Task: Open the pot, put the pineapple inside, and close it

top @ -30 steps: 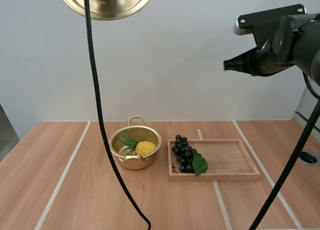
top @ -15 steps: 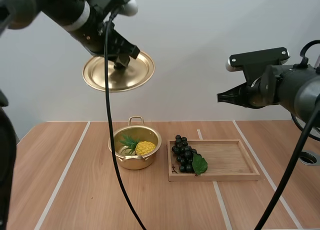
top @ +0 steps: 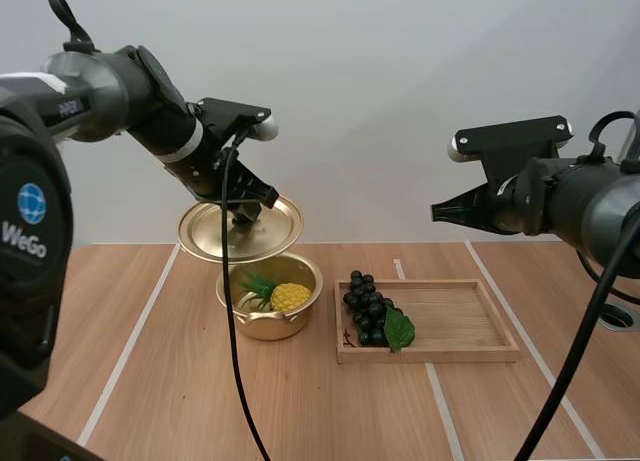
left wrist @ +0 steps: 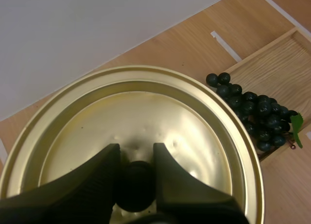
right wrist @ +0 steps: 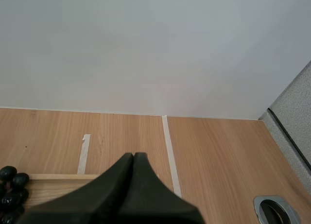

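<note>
- The lid [top: 240, 229] is being judged light, thin and stiff, of sheet metal with a smooth gold face that is likely slippery. The small dark knob [left wrist: 133, 185] at its centre is being taken as the one sound place to grip it.
- That knob is being pinched between the two fingers of the left gripper [left wrist: 136, 153], which are parted by no more than the knob's width. The lid is being carried beneath them, a little tilted.
- The lid is being held in the air just above the pot [top: 265, 326], over the rim nearer the table's far edge. No contact between the two is being made out.
- The pot is being left open on the table [top: 150, 381], toward the far edge and nearer the left edge than the right, with the wooden tray [top: 460, 321] just beside it.
- The pineapple [top: 290, 297] is being seen inside the pot, so only the closing is being judged left to do.
- Gripped by the knob alone, the lid is being judged apt to rock, so a level, gentle seating is being called for.
- The right gripper [top: 440, 211] is being held high above the tray, its fingers pressed together on nothing.
- The grapes [top: 372, 311] are being seen at the tray's end nearest the pot.
</note>
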Controlling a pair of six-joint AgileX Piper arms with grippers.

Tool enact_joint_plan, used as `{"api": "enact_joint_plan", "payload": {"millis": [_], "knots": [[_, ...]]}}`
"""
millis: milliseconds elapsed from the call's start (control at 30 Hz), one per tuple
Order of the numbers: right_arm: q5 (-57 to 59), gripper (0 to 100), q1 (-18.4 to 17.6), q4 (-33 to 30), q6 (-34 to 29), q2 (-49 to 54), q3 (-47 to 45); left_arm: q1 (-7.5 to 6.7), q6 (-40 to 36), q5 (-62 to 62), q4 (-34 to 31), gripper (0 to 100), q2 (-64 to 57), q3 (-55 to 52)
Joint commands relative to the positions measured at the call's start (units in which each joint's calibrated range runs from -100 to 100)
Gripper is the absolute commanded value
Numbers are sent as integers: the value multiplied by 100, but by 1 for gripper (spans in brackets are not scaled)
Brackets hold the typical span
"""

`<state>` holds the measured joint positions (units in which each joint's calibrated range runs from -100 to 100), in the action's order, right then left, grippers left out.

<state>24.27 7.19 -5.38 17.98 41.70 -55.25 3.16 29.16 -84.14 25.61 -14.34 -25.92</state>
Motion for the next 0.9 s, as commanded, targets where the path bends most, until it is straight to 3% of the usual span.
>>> {"api": "enact_joint_plan", "payload": {"millis": [0, 433, 667, 867], "knots": [[-187, 0, 19, -9, -32, 71, -22, 11, 177, 404, 305, 0, 117, -215], [-187, 0, 19, -9, -32, 71, -22, -8, 327, 931, 434, 0, 833, -320], [-187, 0, 19, -9, -32, 71, -22, -8, 621, 982, 972, 0, 1188, -320], [-233, 0, 19, -9, -32, 71, -22, -8, 749, 1062, 1014, 0, 1466, -320]]}}
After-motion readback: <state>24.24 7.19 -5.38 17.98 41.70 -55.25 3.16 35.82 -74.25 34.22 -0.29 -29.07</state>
